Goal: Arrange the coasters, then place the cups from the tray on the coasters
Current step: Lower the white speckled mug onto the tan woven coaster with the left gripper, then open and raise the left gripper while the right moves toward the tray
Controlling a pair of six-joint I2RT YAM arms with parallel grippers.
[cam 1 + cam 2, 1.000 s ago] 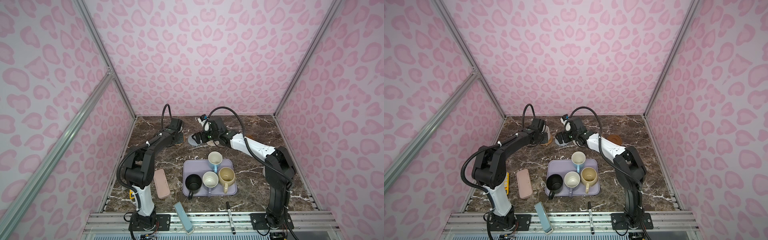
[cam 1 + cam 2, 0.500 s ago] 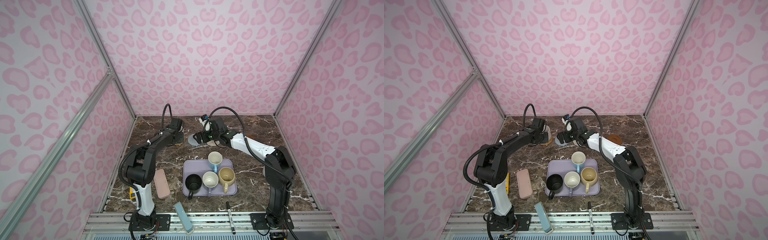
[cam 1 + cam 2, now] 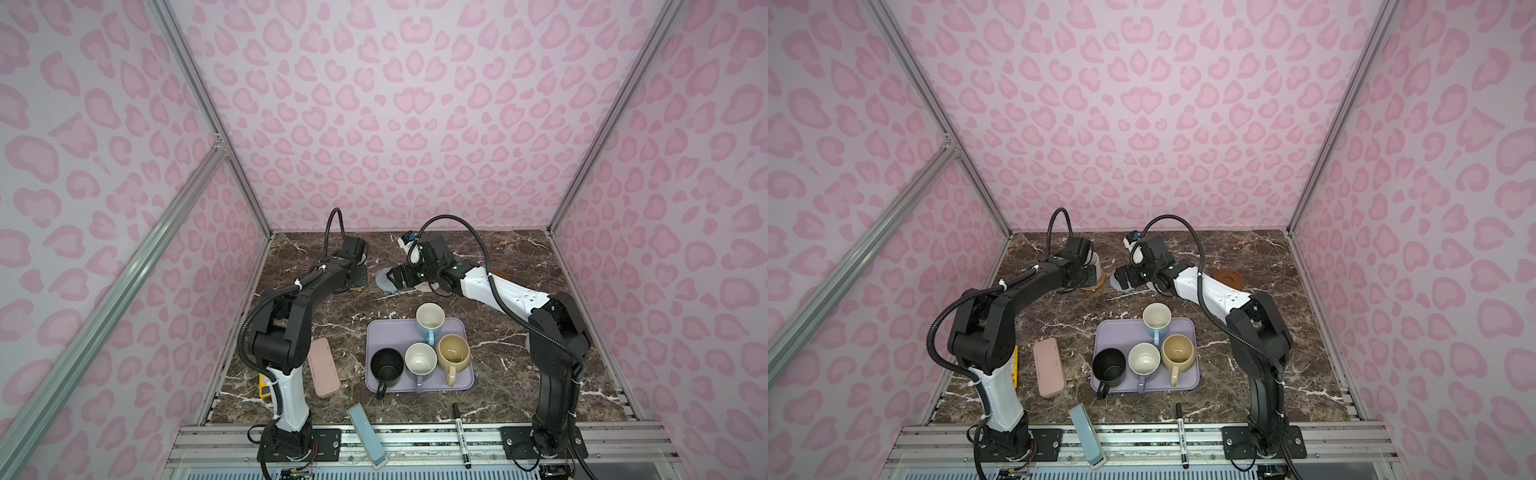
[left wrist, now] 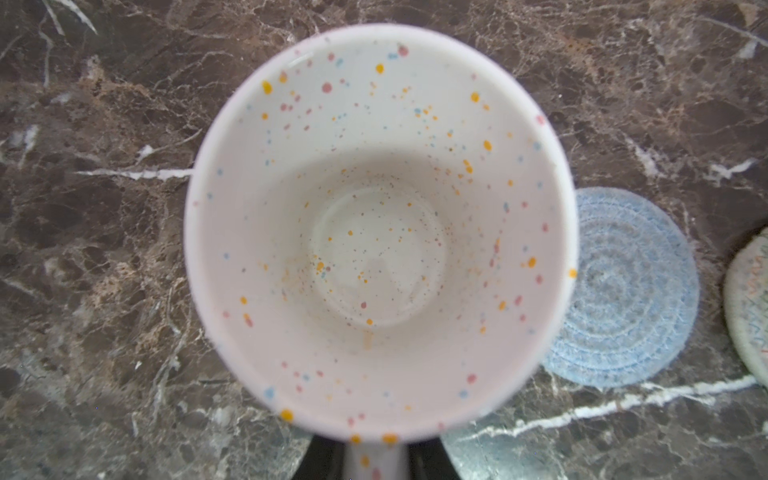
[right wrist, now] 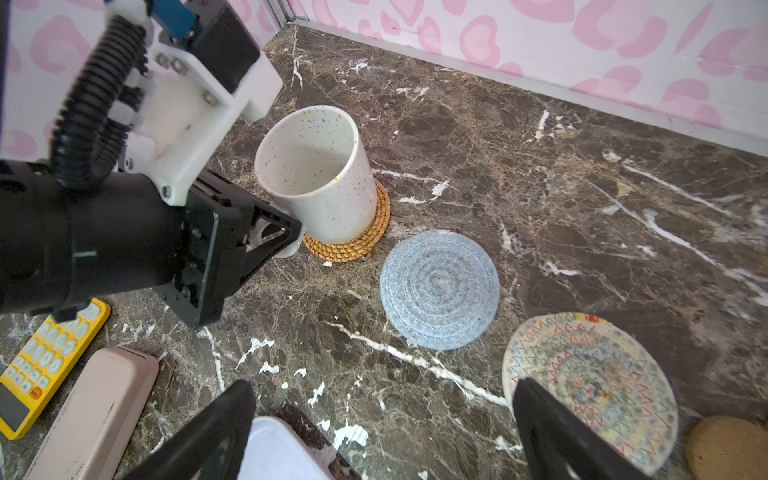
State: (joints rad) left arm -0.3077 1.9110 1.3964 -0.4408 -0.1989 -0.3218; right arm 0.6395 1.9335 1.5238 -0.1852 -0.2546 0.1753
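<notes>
speckled cup (image 5: 316,178) seemingly resting on rattan coaster (image 5: 368,241)

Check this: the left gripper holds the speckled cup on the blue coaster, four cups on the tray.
Wrong: the cup sits on the orange coaster; the blue coaster lies bare, per the right wrist view. The rest holds.
</notes>
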